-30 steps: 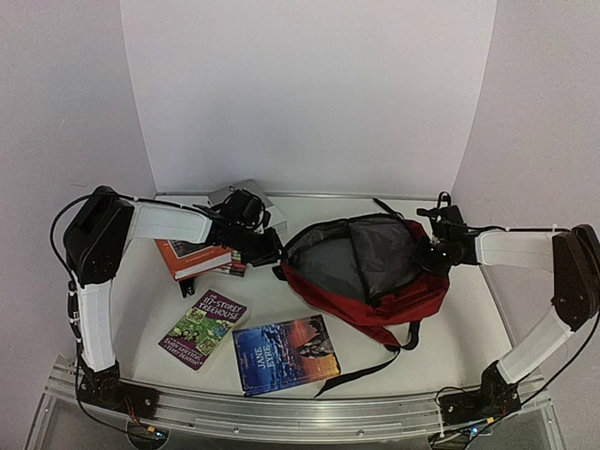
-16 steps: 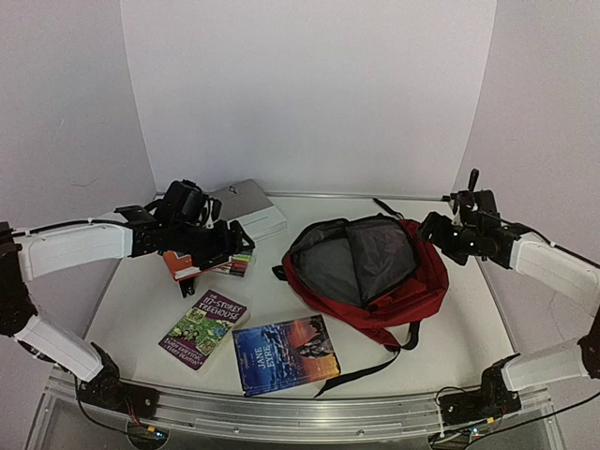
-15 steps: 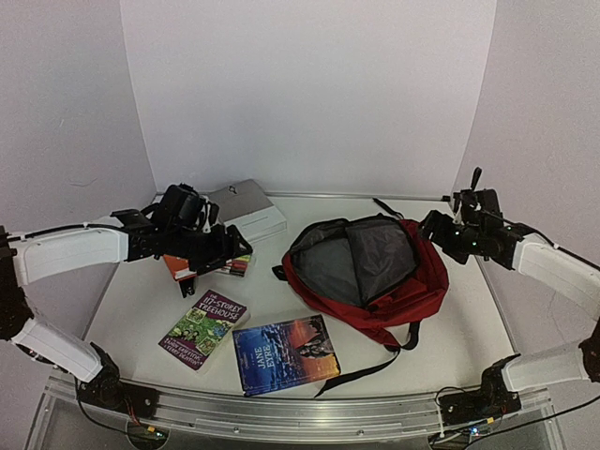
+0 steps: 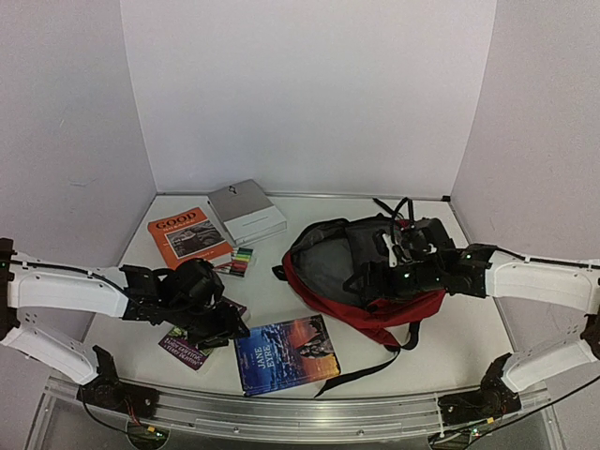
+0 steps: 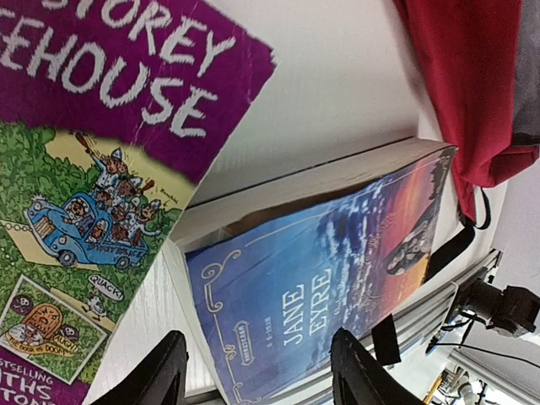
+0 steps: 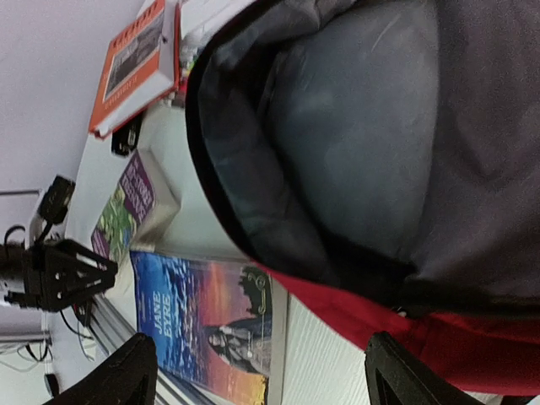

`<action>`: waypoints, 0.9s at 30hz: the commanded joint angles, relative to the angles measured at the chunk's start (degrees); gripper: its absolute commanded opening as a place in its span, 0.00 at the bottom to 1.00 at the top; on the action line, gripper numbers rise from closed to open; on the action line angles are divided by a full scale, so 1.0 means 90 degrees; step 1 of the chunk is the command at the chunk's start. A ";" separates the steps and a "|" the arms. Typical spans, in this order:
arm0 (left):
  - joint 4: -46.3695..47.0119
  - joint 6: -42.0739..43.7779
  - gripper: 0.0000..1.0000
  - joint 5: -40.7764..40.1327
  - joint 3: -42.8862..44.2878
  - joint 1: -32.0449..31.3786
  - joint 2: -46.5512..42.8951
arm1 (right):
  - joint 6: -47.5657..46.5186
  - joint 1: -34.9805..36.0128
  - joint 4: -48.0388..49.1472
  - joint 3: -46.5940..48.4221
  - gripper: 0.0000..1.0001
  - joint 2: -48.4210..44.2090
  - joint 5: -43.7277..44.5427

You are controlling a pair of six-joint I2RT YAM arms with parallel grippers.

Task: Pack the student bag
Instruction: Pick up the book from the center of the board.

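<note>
The student bag (image 4: 412,302), a red backpack with grey lining, lies open at centre right; its lining (image 6: 354,126) fills the upper right of the right wrist view. My right gripper (image 4: 375,279) hovers over the bag's open mouth, open and empty, and shows in its wrist view (image 6: 261,380). My left gripper (image 4: 221,328) is low over the purple Treehouse book (image 4: 192,345), open and empty. In its wrist view (image 5: 261,380) it sits above the left end of the blue Jane Eyre book (image 5: 337,261), with the purple book (image 5: 93,152) beside it.
The Jane Eyre book (image 4: 286,352) lies at the front centre. An orange "GOOD" book (image 4: 187,232), a white box (image 4: 246,211) and coloured markers (image 4: 239,261) are at the back left. A black bag strap (image 4: 361,370) trails toward the front rail.
My left arm swung from over the orange book down to the purple book, uncovering the orange book. My right arm moved from the bag's back right in over its opening.
</note>
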 commanded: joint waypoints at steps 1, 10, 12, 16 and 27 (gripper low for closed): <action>0.0436 -0.0646 0.57 -0.0128 -0.0278 -0.0154 0.0374 | 0.0338 0.0662 0.0816 -0.0460 0.83 0.0406 -0.0528; 0.0291 -0.0775 0.54 -0.0461 -0.0298 -0.0214 0.0774 | 0.0743 0.1417 0.1942 -0.0672 0.72 0.1617 -0.0642; 0.0487 -0.0773 0.54 -0.0447 -0.0368 -0.0213 0.0868 | 0.0794 0.1432 0.2108 -0.0664 0.69 0.1919 -0.0588; 0.0809 -0.0808 0.50 -0.0433 -0.0500 -0.0214 0.1016 | 0.0817 0.1432 0.2300 -0.0589 0.65 0.2294 -0.0451; 0.1595 -0.0965 0.42 -0.0394 -0.0799 -0.0213 0.1404 | 0.0950 0.1437 0.2915 -0.0538 0.55 0.2900 -0.0711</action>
